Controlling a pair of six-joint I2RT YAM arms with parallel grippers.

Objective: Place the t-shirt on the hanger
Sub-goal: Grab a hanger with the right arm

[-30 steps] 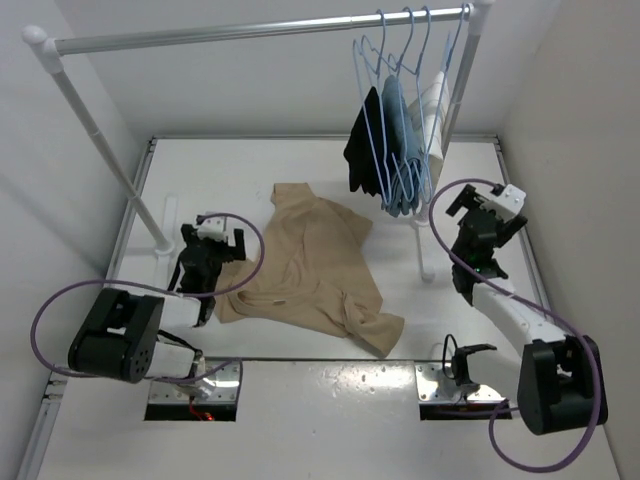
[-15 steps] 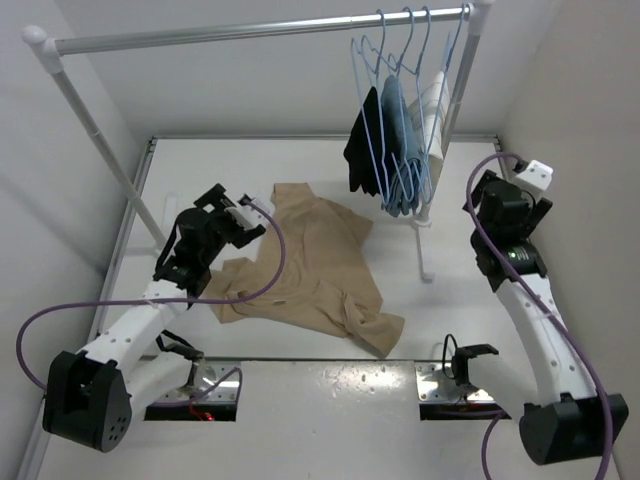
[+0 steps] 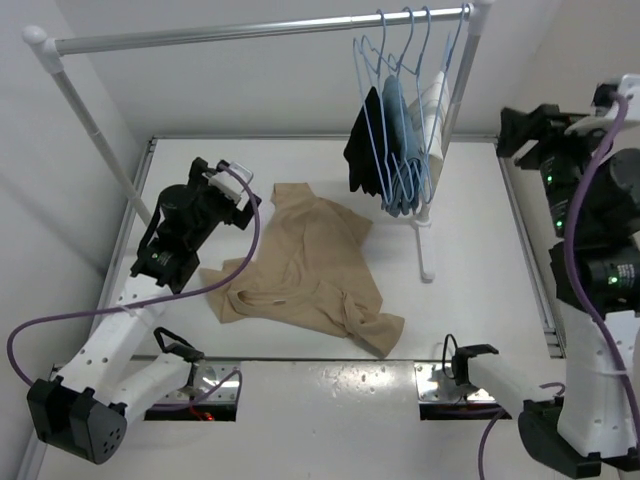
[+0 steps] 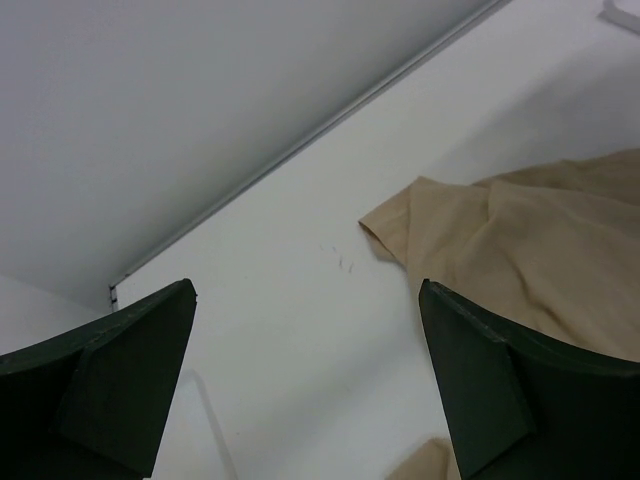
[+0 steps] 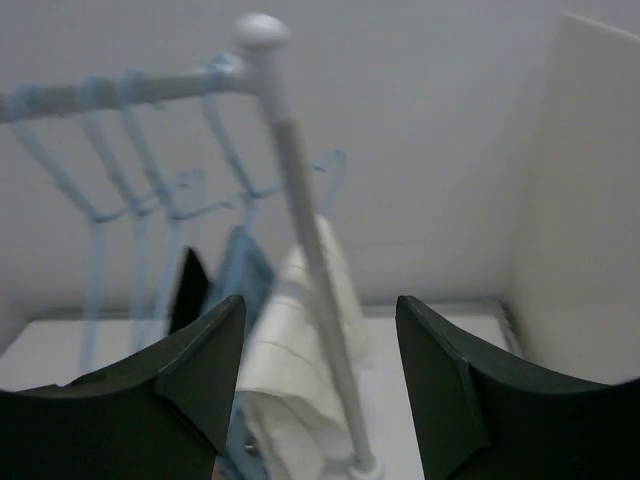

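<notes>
T-shirt (image 3: pixel 310 275) is seen lying rumpled on the white table (image 3: pixel 470 250), just beyond the 2 arm bases and gripped by neither arm. One sleeve edge is shown in the left wrist view, beyond the right finger.

L arm is stretched from the near-left corner up and fwd. Left gripper (image 3: pixel 225 190) is held above the table, just left of the shirt's far part, w/ jaws spread wide and nothing between them.

R arm is raised high and nearly upright at the right edge. Right gripper (image 3: pixel 520 128) is pointed at the rack's (image 3: pixel 250 30) right post, jaws likewise apart and empty.

Farthest back, 4 light-blue wire hangers are hung at the rail's right end. 3 garments are counted on them: 1 black, 1 blue, 1 white. The hanger (image 3: pixel 380 30) at the left of the row is seen as bare wire in front of the black one.
</notes>
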